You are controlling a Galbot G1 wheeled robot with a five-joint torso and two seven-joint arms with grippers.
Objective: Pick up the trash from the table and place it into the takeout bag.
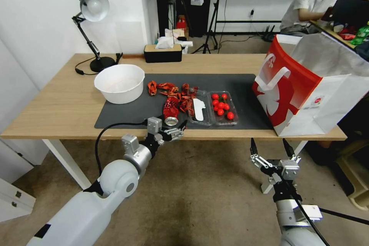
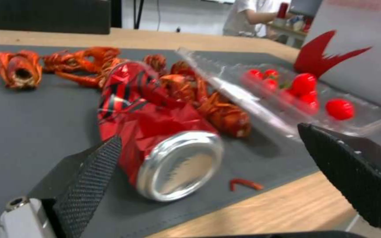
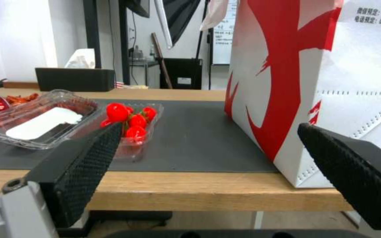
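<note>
The left end effector [image 1: 177, 130] hovers at the near edge of the table [image 1: 57, 111], fingers spread and empty. Just beyond it lies the crushed red can [image 2: 155, 132] on the dark mat [image 1: 127, 113], long axis pointing away, silver end toward the fingers. The right end effector [image 1: 272, 148], also open, hovers in front of the edge, nearer the takeout bag [image 1: 307, 88].

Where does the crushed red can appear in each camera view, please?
Head view: crushed red can at the mat's near edge, just beyond the left gripper.
Left wrist view: can central, between the open fingers.
Right wrist view: can at the far left edge, beyond the clear tray.
Shared landmark: cherry tomato tray.
</note>
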